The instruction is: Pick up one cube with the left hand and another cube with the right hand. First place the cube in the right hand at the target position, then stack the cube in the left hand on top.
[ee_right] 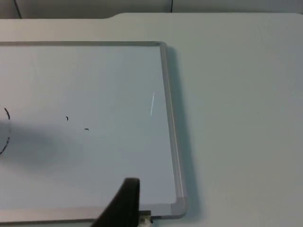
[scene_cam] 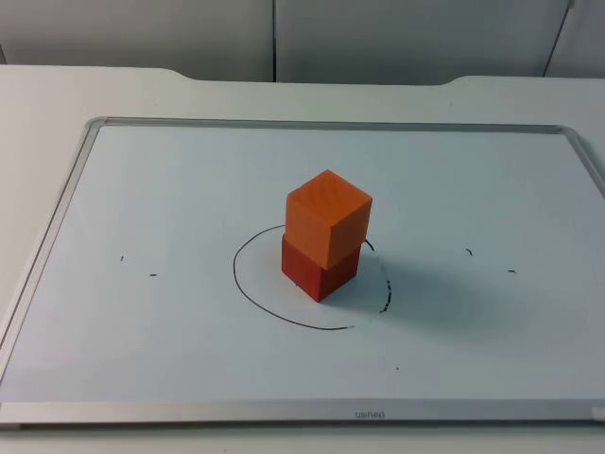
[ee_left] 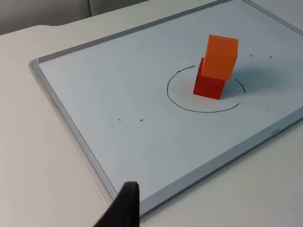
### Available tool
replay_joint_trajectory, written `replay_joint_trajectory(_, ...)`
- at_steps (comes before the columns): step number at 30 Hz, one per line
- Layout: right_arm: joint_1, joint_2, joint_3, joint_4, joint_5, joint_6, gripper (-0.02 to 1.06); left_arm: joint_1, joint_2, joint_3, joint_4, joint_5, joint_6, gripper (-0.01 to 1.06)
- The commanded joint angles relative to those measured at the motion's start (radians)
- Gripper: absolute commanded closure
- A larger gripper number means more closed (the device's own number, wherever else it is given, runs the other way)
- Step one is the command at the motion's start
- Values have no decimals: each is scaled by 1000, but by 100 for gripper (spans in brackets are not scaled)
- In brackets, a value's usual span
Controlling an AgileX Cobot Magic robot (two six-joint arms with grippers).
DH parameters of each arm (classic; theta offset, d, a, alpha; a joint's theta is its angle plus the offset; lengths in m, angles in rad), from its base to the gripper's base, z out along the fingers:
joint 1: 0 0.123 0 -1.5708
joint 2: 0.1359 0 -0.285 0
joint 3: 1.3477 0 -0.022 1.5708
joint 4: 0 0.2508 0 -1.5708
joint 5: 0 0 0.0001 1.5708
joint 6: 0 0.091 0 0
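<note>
An orange cube (scene_cam: 328, 216) sits stacked on a red cube (scene_cam: 319, 270), slightly twisted, inside the drawn circle (scene_cam: 248, 286) at the centre of the whiteboard (scene_cam: 170, 340) on the white table (scene_cam: 57, 95). Small pen ticks lie at 3 and 9 o'clock of the circle. Left hand (ee_left: 124, 208) and right hand (ee_right: 124, 203) each show one black fingertip; whether they are apart or together I cannot tell.

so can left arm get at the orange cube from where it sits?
Probably yes: the orange cube sits exposed atop the red cube, and bare whiteboard lies between it and the left gripper.
</note>
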Motion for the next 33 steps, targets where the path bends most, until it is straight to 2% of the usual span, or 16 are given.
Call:
replay_joint_trajectory(1,-8,-5,7,1,-10,0,0,21,-4,8,-6,-9,-2,0)
replay_joint_trajectory(7,-1,-5,7,1,-10,0,0,88,-4,8,-6,-9,1,0)
replay_joint_trajectory(16,29,-5,7,1,-10,0,0,310,-4,8,-6,-9,1,0)
replay_joint_trajectory(17,29,-5,7,1,-10,0,0,310,-4,8,-6,-9,1,0)
replay_joint_trajectory(21,29,-5,7,1,-10,0,0,436,-4,8,-6,-9,1,0)
replay_joint_trajectory(22,29,-5,7,1,-10,0,0,436,-4,8,-6,-9,1,0)
replay_joint_trajectory(26,29,-5,7,1,-10,0,0,533,-4,8,-6,-9,1,0)
replay_joint_trajectory(33,45,-5,7,1,-10,0,0,605,-4,8,-6,-9,1,0)
